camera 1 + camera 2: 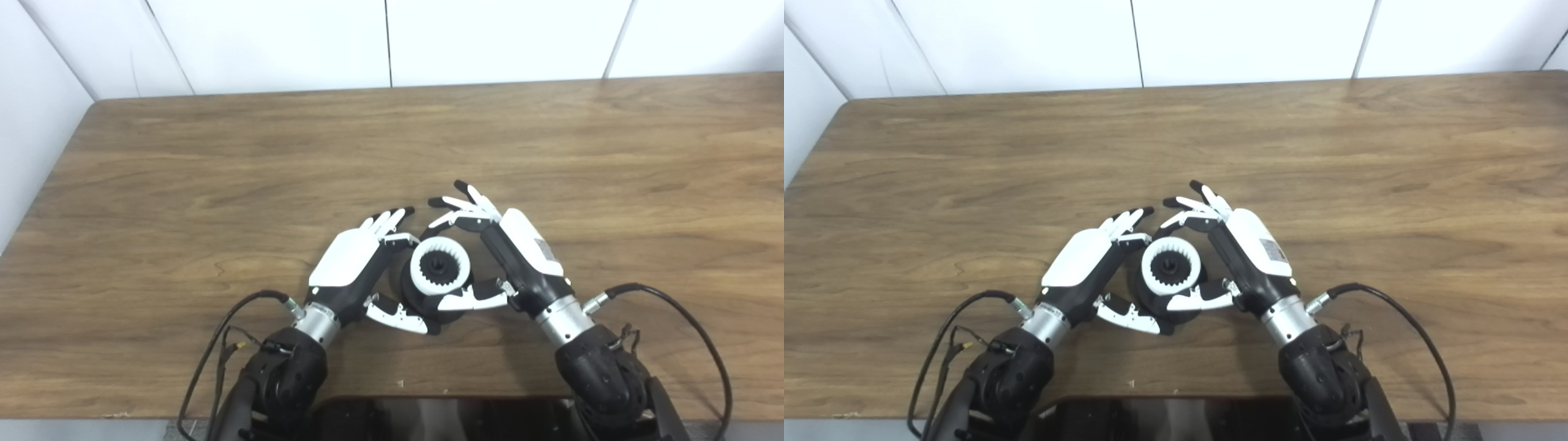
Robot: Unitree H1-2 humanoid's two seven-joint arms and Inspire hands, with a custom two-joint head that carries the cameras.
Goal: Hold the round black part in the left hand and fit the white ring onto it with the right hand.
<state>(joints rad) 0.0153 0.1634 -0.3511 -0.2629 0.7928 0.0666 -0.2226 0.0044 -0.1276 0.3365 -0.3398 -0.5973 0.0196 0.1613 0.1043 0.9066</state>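
Note:
The round black part [411, 295] stands near the table's front middle, and the white toothed ring [418, 269] sits on top of it, teeth facing inward around a dark hub. My left hand [349, 263] reaches around the black part from the left, thumb low in front and fingers curled behind. From the right, my right hand [520, 251] pinches the ring: its thumb lies on the ring's front edge and one finger curls to the far rim, while the other fingers spread away. The hands hide the part's lower sides.
The wooden table [245, 184] stretches wide to the back and both sides, ending at a white wall. Black cables [674, 306] loop from each wrist onto the tabletop. A dark panel [429, 416] lies at the near edge between my arms.

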